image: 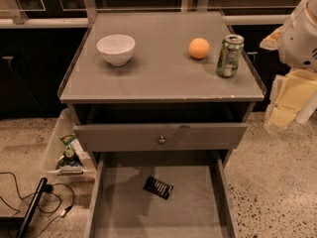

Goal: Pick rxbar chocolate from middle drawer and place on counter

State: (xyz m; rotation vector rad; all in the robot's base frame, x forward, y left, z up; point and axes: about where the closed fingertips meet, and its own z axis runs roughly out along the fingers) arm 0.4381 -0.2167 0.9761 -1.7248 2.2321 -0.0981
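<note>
The rxbar chocolate [158,187], a small flat black wrapper with pale print, lies on the floor of the middle drawer [198,207], which is pulled wide open at the bottom of the view. The counter [163,76] is the glossy grey cabinet top above it. My gripper [290,100] shows as pale cream parts at the right edge, below the white arm [302,29]. It is level with the counter's front right corner, well away from the bar and holding nothing that I can see.
On the counter stand a white bowl [116,48], an orange [199,48] and a green soda can [229,56]. A drawer front with a round knob [161,140] sits above the open drawer. A clear bin [62,150] and cables [44,195] lie on the floor at left.
</note>
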